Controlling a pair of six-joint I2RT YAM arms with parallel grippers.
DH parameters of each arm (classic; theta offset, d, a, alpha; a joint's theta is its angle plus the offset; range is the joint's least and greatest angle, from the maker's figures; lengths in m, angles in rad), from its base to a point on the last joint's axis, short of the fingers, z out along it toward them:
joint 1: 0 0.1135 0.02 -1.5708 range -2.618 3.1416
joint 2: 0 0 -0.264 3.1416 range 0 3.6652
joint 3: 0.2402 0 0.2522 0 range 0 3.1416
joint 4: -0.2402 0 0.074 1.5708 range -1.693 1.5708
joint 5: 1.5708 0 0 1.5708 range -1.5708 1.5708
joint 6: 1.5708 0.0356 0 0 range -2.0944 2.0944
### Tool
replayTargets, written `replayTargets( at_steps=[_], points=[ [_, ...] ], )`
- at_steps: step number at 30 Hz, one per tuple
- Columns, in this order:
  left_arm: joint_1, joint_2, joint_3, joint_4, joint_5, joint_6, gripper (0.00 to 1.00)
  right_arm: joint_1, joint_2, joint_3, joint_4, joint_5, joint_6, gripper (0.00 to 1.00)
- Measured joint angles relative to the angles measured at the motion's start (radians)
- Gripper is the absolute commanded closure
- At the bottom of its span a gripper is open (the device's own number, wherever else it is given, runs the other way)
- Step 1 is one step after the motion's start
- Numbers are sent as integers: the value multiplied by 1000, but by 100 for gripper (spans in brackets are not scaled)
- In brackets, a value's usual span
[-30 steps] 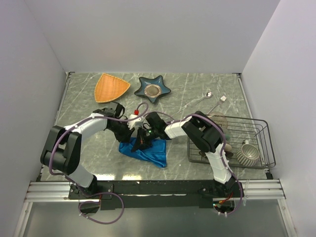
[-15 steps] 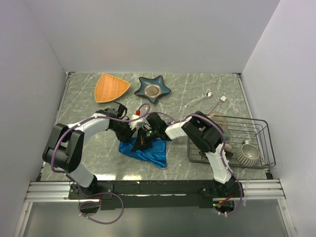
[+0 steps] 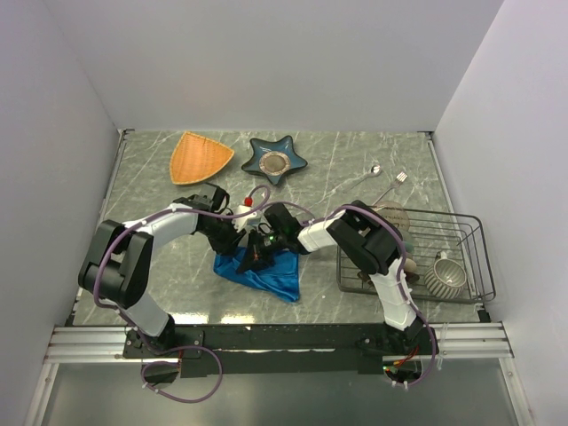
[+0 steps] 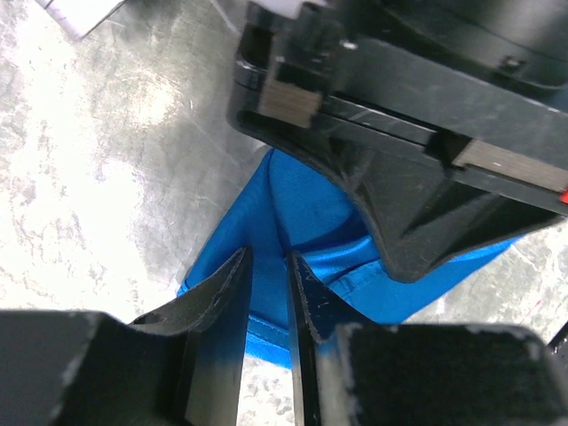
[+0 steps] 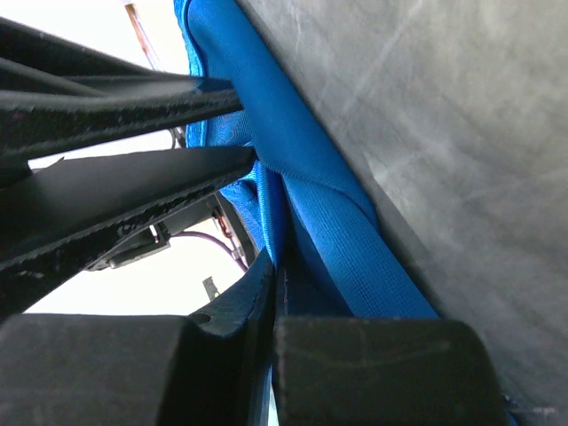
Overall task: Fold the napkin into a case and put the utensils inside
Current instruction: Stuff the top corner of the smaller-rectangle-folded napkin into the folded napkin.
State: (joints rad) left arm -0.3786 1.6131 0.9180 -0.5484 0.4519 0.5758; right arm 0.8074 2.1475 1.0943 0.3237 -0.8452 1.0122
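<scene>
Napkin, lower centre: blue cloth bunched, no case formed yet. Right gripper: clamped on a fold. Left gripper: jaws slightly apart at the cloth, hold unclear. Spoon and fork, upper right: lying out, untouched. Table: grey marbled. Walls: plain white.

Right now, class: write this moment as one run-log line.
napkin: bunched; right end effector: shut on napkin; left end effector: slightly apart at napkin fold; utensils: not yet picked
</scene>
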Motion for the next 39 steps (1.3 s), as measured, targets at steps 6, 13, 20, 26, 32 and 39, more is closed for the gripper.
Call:
replayTargets(
  at_steps=[6,13,20,26,32,39],
  points=[
    [-3,8,0,12,-8,-21,70,2,-3,-2,-5,7,0,100],
    [-5,8,-1,34,-32,-48,84,4,-5,-3,-11,14,1,100],
    [-5,7,-5,38,-37,-39,97,5,-8,-1,-20,15,-2,100],
    [-5,-25,-18,23,-23,-24,94,4,-15,14,-72,17,-15,100],
    [-5,-35,-18,23,-19,-24,76,4,-15,13,-72,17,-14,100],
    [-36,-27,-18,46,-31,-58,70,4,-15,4,-54,17,-6,100]
  ],
)
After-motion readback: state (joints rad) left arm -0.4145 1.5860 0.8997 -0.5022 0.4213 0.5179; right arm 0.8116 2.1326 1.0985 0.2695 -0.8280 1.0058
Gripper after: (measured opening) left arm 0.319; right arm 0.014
